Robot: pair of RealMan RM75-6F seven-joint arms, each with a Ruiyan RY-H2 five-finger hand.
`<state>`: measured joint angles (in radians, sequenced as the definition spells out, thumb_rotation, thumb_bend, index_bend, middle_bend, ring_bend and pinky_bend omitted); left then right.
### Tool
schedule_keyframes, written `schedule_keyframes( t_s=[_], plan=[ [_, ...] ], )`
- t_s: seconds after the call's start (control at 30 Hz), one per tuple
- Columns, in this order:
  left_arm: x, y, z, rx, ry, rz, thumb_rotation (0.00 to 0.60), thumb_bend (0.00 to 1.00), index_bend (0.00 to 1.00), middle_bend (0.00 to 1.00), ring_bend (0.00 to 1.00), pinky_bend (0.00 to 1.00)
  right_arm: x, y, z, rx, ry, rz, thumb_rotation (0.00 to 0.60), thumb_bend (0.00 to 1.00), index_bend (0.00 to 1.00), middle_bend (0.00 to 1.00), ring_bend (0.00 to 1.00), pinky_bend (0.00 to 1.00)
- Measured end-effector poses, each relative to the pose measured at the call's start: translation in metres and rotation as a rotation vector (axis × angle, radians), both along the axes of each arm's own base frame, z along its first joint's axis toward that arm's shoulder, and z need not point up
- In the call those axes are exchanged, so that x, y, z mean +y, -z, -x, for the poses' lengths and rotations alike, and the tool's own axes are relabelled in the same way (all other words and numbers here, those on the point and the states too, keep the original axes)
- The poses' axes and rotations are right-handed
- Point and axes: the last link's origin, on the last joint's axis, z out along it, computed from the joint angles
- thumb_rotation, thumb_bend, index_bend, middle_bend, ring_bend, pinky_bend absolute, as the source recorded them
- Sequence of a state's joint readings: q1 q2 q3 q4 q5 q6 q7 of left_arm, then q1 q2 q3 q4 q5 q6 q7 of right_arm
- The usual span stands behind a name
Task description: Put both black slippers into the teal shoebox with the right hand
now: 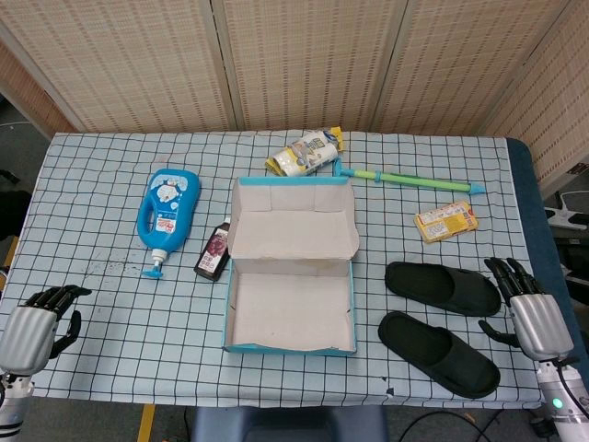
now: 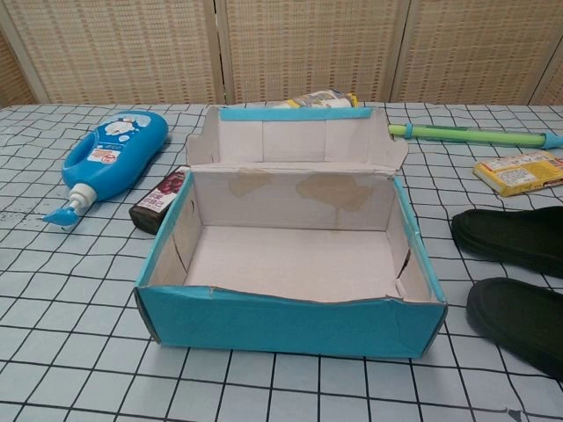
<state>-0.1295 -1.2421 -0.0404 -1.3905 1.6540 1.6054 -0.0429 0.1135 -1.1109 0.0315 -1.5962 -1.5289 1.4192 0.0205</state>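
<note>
Two black slippers lie side by side on the checked cloth, right of the box: the far slipper [image 1: 442, 286] [image 2: 513, 236] and the near slipper [image 1: 439, 353] [image 2: 519, 318]. The teal shoebox [image 1: 227, 313] [image 2: 290, 323] stands open and empty in the middle, its lid folded back. My right hand [image 1: 525, 307] hovers at the table's right edge, just right of the slippers, fingers apart, holding nothing. At the near left corner hovers my left hand [image 1: 37, 322], fingers loosely curled, empty. The chest view shows neither hand.
Left of the box lie a blue bottle [image 1: 166, 214] [image 2: 110, 159] and a small dark bottle [image 1: 213, 251] [image 2: 160, 200]. Behind it are a snack bag [image 1: 304, 153], a green-and-blue stick [image 1: 414, 180] [image 2: 471, 134] and a yellow packet [image 1: 446, 221] [image 2: 521, 171].
</note>
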Motion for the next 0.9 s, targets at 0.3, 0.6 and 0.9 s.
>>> schedule_keyframes(
  t_s=[0.3,0.6,0.9],
  plan=[
    [-0.001,0.000,0.005,0.057,-0.052,0.002,0.600,0.53,0.08,0.01,0.09,0.43,0.008,0.007,-0.002,0.045,-0.004,-0.043,0.600,0.10,0.02,0.06,0.00,0.16],
    [-0.004,0.001,0.008,0.113,-0.113,0.016,0.600,0.43,0.05,0.00,0.08,0.47,0.023,0.016,-0.004,0.089,-0.029,-0.117,0.600,0.06,0.00,0.06,0.00,0.12],
    [-0.011,-0.001,0.004,0.098,-0.113,0.022,0.600,0.42,0.01,0.00,0.08,0.51,0.030,0.027,-0.006,0.075,0.027,-0.346,0.600,0.06,0.00,0.04,0.00,0.12]
  ],
)
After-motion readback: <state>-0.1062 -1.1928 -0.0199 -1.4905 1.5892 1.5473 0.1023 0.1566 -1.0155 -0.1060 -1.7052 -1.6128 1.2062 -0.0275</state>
